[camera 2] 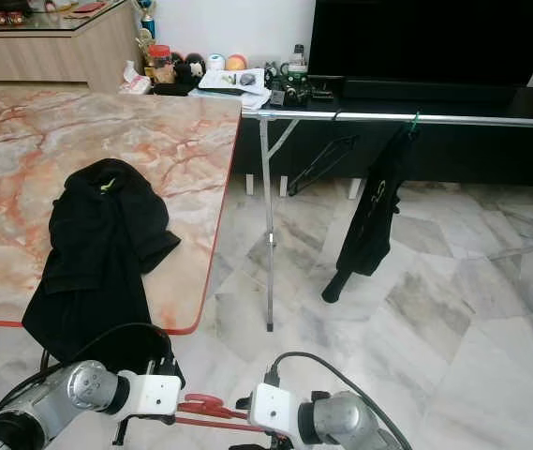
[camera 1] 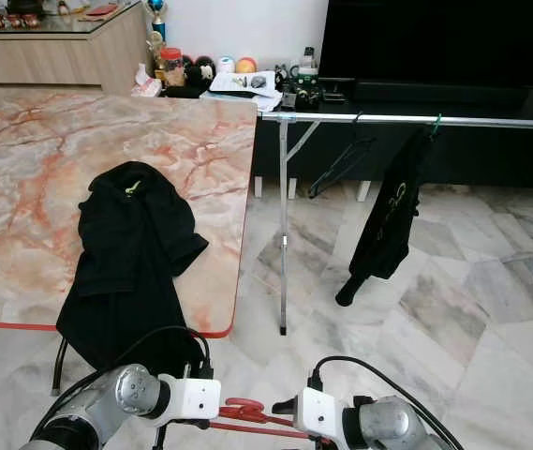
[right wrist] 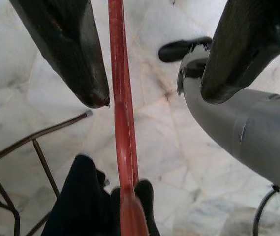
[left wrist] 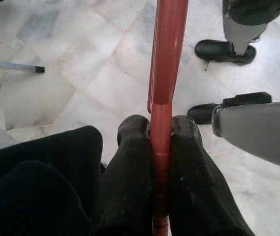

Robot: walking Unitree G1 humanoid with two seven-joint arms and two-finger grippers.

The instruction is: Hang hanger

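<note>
A: Head cameras first. The red hanger (camera 1: 244, 412) sits low in front of the robot, between the two silver arms, above the marble floor (camera 1: 453, 309).

B: And ahead of it?

A: A marble-patterned counter (camera 1: 51, 169) with a black garment (camera 1: 130, 253) draped over its near edge. Just beside it, a metal clothes rail (camera 1: 416, 119) carries an empty black hanger (camera 1: 341, 164) and a dark garment (camera 1: 388, 220) on a second one.

B: Left wrist camera now?

A: The left end effector (left wrist: 160, 132) is clenched on the red hanger, both black fingers (left wrist: 130, 162) pressed against the bar from either side. Floor tiles lie beneath it.

B: Right wrist?

A: The right end effector (right wrist: 162, 98) is released: its fingers (right wrist: 66, 49) stand wide apart, the red bar running between them without touching either, though one tip is very close. Further along that bar, the left end effector's grip shows again, with a chair frame (right wrist: 12, 162) nearby.
</note>
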